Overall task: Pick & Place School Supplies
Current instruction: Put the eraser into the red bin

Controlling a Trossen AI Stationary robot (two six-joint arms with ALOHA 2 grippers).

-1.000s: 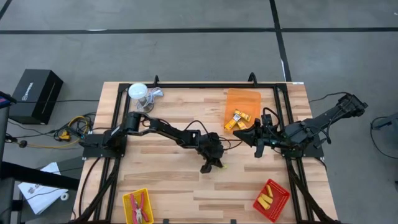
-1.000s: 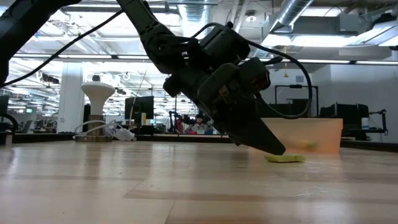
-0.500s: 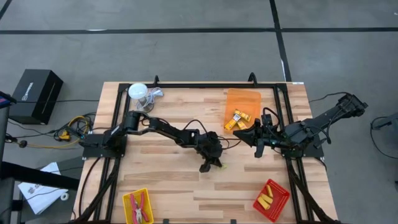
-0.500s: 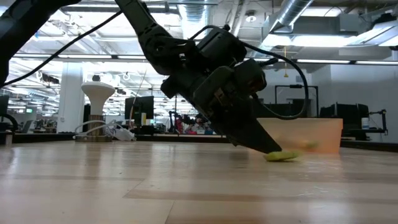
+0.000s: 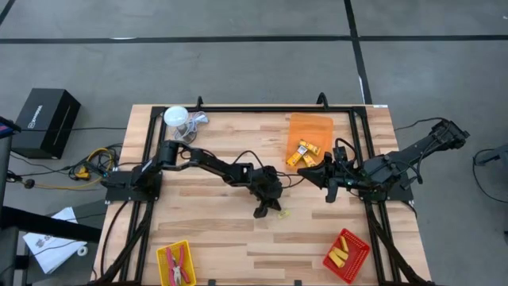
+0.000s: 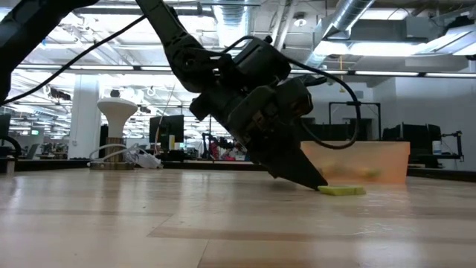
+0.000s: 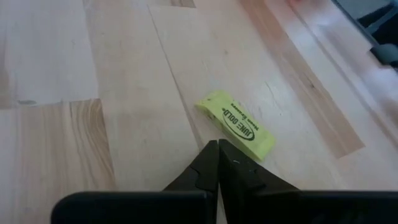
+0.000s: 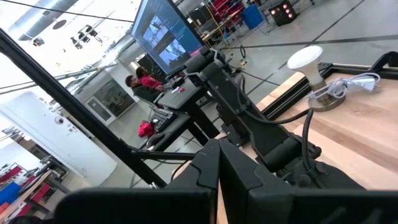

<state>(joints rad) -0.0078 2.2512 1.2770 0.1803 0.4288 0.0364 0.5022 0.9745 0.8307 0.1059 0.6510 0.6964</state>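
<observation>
One small yellow block (image 7: 237, 124) lies flat on the bare wooden table (image 5: 214, 230), near the middle and a little toward the front edge. It is oblong with dark lettering along its top face. In the high view (image 5: 282, 213) its long axis appears to run diagonally across the boards, though it is very small there. In the low view it shows as a thin flat strip (image 6: 342, 190), resting fully on the wood.

Left gripper (image 7: 218, 147): jaws fully closed, fingertips pressed together, holding nothing. The tip is angled down close to the table just beside the near long side of the block. From the left wrist view the tip sits right at the block's edge; whether it touches cannot be told. In the low view (image 6: 316, 182) the closed tip comes down next to the strip's end.

Right gripper (image 5: 321, 176): jaws closed, empty, hanging above the table's right side just in front of the orange tray (image 5: 310, 124).

More yellow blocks (image 5: 305, 151) lie in the orange tray. The red tray (image 5: 347, 256) at the front right holds yellow sticks (image 5: 341, 251). The yellow tray (image 5: 175, 264) at the front left holds the red-handled pliers (image 5: 178, 261).
</observation>
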